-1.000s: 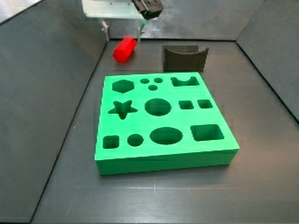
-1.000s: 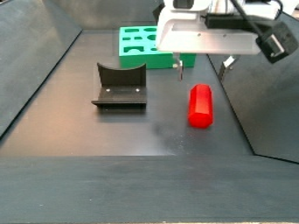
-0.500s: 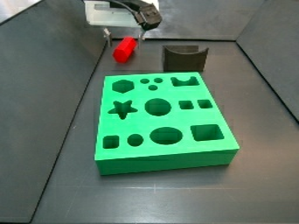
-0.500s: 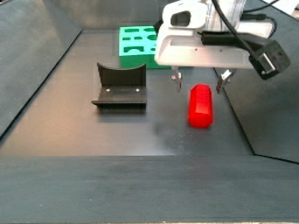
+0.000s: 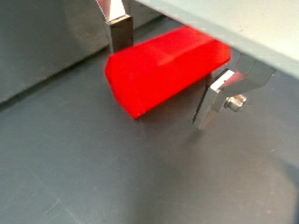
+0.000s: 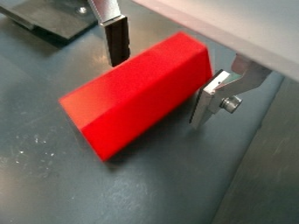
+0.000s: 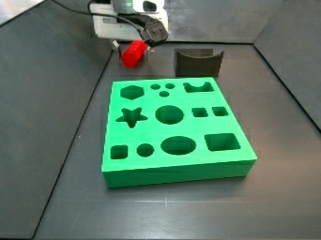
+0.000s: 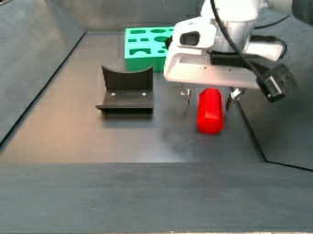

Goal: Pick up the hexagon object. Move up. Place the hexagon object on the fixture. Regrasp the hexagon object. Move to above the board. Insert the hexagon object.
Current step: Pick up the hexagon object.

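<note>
On the dark grey floor, well apart from the board, the hexagon object lies flat between the fingers of your gripper, spread and holding nothing; it looks rigid, light and smooth, so clamp its long flat sides mid-length.

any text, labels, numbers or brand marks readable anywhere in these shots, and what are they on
None can be read: no words, numbers or brand marks show on the hexagon object, the board, the fixture or the gripper, which straddles the hexagon object, fingers open.
</note>
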